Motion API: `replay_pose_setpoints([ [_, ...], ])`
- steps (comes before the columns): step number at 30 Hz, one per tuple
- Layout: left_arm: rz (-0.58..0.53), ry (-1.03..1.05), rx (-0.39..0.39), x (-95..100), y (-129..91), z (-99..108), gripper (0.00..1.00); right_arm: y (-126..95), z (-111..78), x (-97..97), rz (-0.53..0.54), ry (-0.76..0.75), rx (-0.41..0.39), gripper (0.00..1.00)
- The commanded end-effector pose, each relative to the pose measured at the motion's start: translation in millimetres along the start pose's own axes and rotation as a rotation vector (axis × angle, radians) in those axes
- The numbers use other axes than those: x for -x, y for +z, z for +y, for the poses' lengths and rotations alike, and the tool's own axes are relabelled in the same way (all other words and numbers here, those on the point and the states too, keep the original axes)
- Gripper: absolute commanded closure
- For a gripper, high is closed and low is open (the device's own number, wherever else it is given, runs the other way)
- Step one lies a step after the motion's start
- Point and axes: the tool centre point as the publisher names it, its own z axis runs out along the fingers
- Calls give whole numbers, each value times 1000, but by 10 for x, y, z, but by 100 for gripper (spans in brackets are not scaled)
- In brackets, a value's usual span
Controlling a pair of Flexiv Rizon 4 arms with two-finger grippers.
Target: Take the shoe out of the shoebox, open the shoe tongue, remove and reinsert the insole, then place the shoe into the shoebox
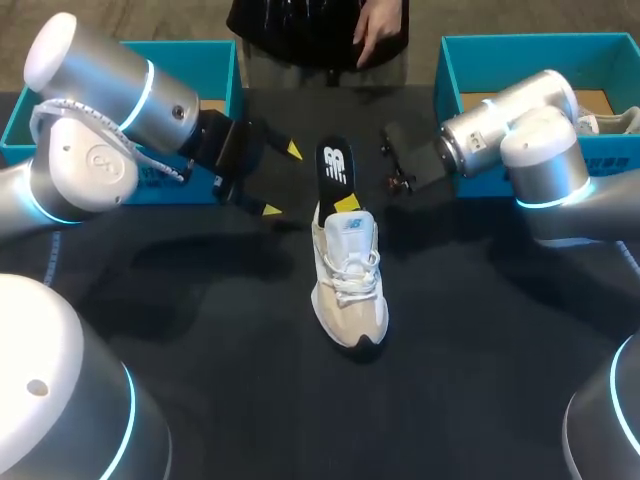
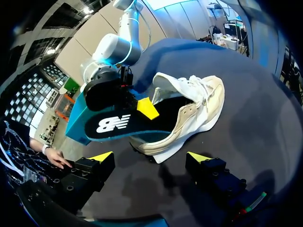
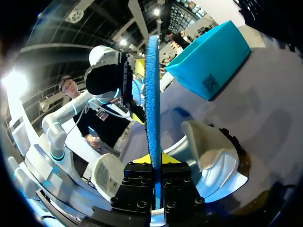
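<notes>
The dark table (image 1: 200, 300) lies nearest to me, and in the middle of it stands the white and beige shoe (image 1: 347, 285), upright on its sole. Its toe points to the near side and its heel to the far side.

Just behind the heel is the insole (image 1: 335, 165), black on top and blue underneath. One end sits in the mouth of the shoe, and the rest stands out past the heel toward the far edge. The right gripper (image 1: 346, 202) comes in from the right and is clamped on this insole close to the shoe's opening. In its own wrist view the insole runs edge-on, straight up between the two fingers, which press it from both sides.

A little to the left of the insole hangs the left gripper (image 1: 281, 180). Its fingers are spread wide and carry nothing (the yellow tips are well apart). From its wrist view the shoe and the insole lie ahead of the fingers, not between them.

At the far side there are two boxes. The left teal box (image 1: 220, 60) is partly hidden behind the left arm. The right teal box (image 1: 530, 62) is open and has a brown floor, and in it lies a white thing (image 1: 612, 122) that looks like another shoe, though I cannot tell for certain.
</notes>
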Motion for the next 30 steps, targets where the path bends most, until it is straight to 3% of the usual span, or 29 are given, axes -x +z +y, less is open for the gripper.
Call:
replay_pose_setpoints([
  [1, -5, -1, 4, -15, -9, -13, 0, 17, -50, 22, 17, 15, -17, 100],
  [9, -5, -2, 1, -22, 18, -25, 0, 73, -239, -79, 29, 61, -30, 100],
  [19, -1, -3, -3, -43, 36, -35, 0, 175, -304, -96, 38, 82, -29, 100],
  [20, -1, -3, -3, -43, 36, -36, 0, 163, -277, -97, 32, 73, -28, 93],
  [21, -1, -2, -3, -44, 35, -36, 0, 149, -252, -101, 24, 65, -29, 80],
  [22, -1, -2, -3, -44, 34, -36, 0, 135, -236, -100, 20, 59, -29, 77],
  [30, -7, -1, -2, -46, 8, -27, 0, 61, -61, -121, -7, 13, -45, 75],
])
